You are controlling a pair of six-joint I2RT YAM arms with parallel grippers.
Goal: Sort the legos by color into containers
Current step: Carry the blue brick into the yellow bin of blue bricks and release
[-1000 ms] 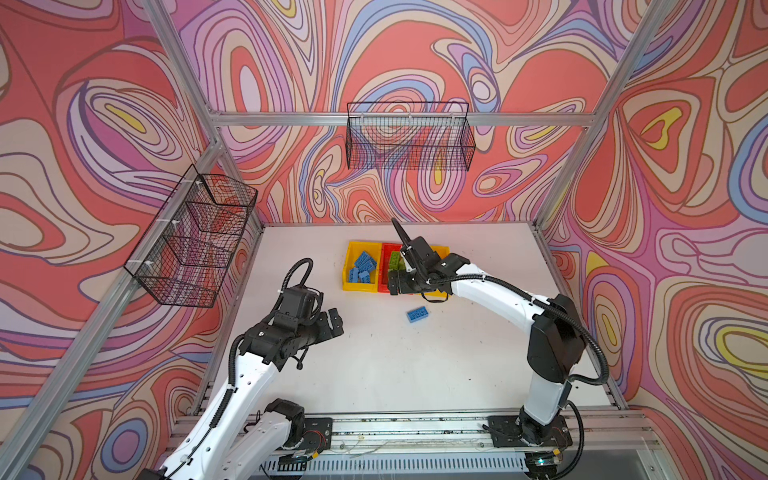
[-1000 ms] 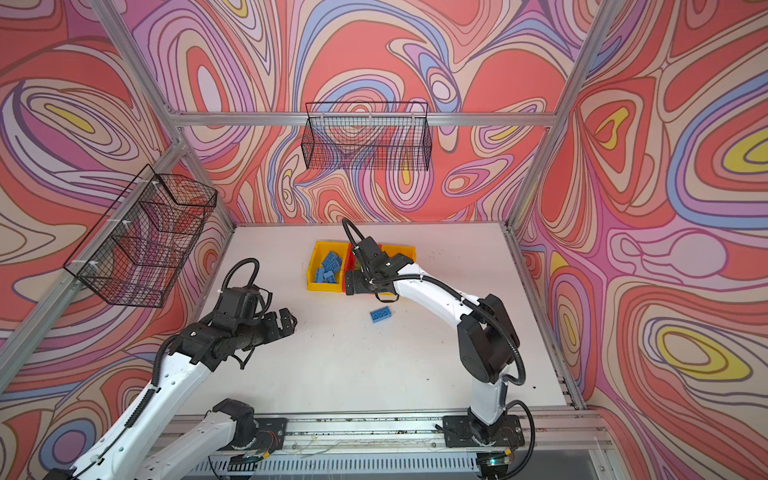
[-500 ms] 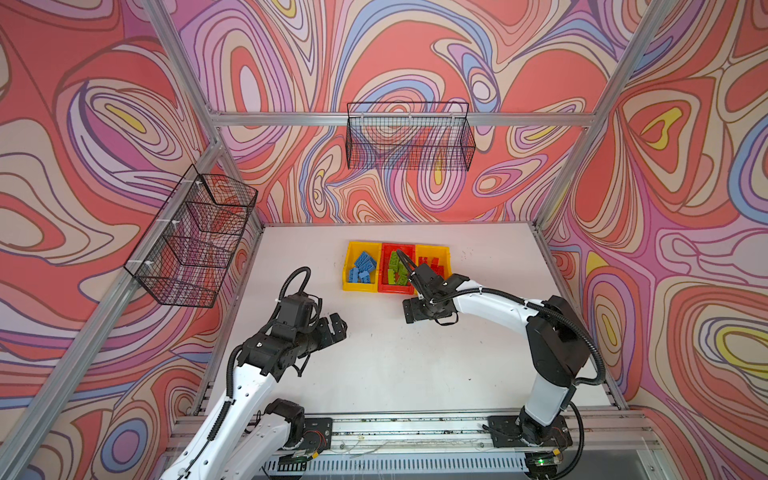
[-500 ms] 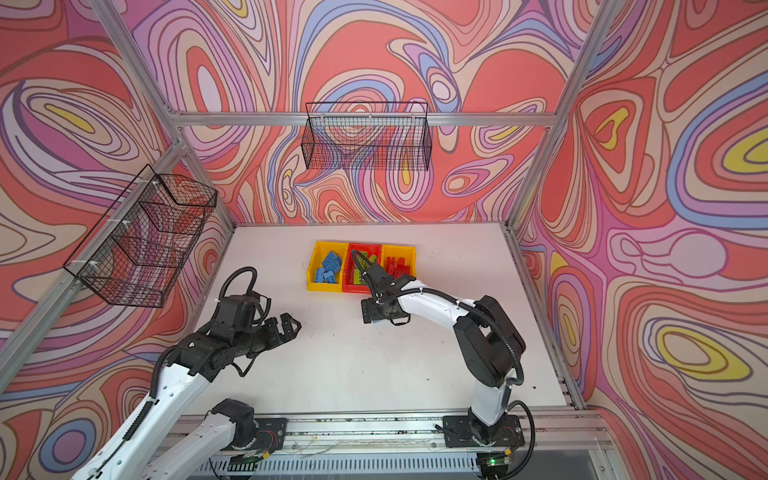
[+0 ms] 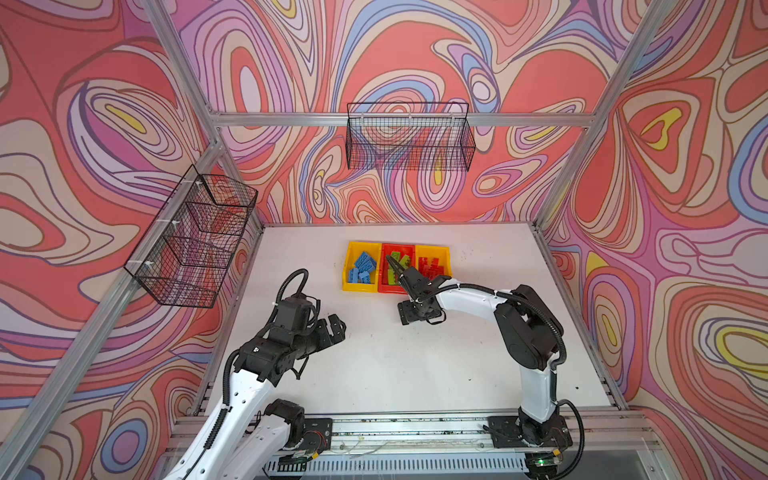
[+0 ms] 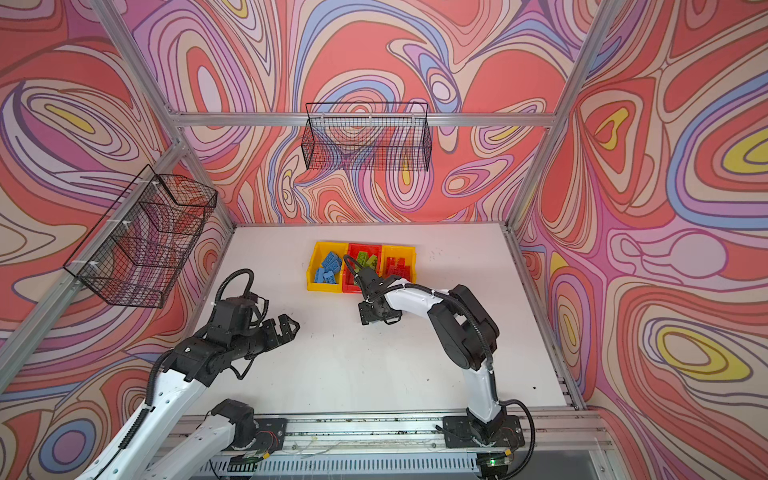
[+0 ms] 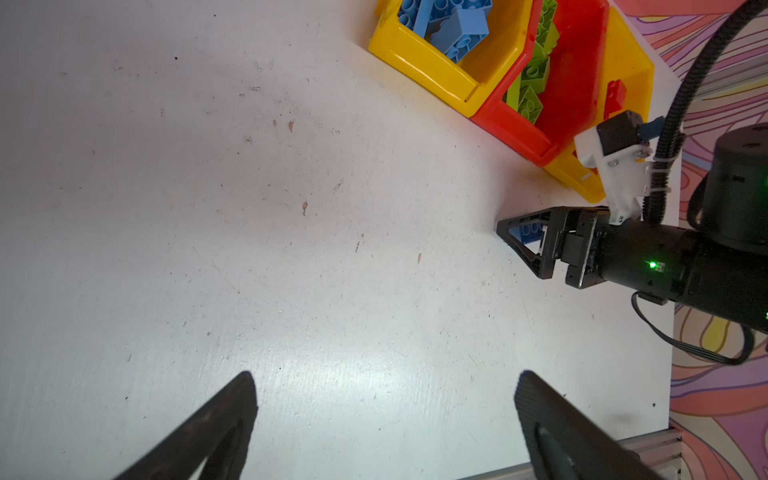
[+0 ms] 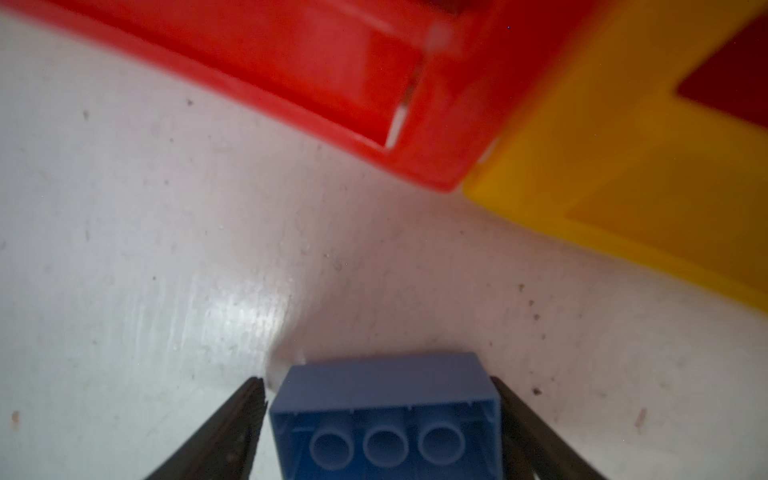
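A scuffed white desk (image 5: 395, 365) boxed in by swirl-patterned walls carries the three joined containers (image 6: 322, 286). Just short of them the right end effector (image 5: 415, 311) points down at the only loose piece in sight, a blue brick (image 8: 386, 415). The brick sits between the fingertips, hollow underside toward the wrist camera, with one finger at each end of its row of tubes. The jaws stand partly closed and hard up against those end faces; whether they press yet I cannot tell. The red bin (image 8: 332, 83) lies straight ahead of the fingertips. The yellow bin (image 5: 360, 286) holding the blue legos (image 5: 362, 266) sits next to it on the left arm's side. The left end effector (image 5: 332, 328) hangs wide open and empty, well apart.

To do this well, I judge: close until the brick cannot rock, since a lengthwise hold on smooth ends may let it swing. Lift straight up, high enough to clear the bins' front lips. Then cross the red bin's corner and let go low over the blue pile.
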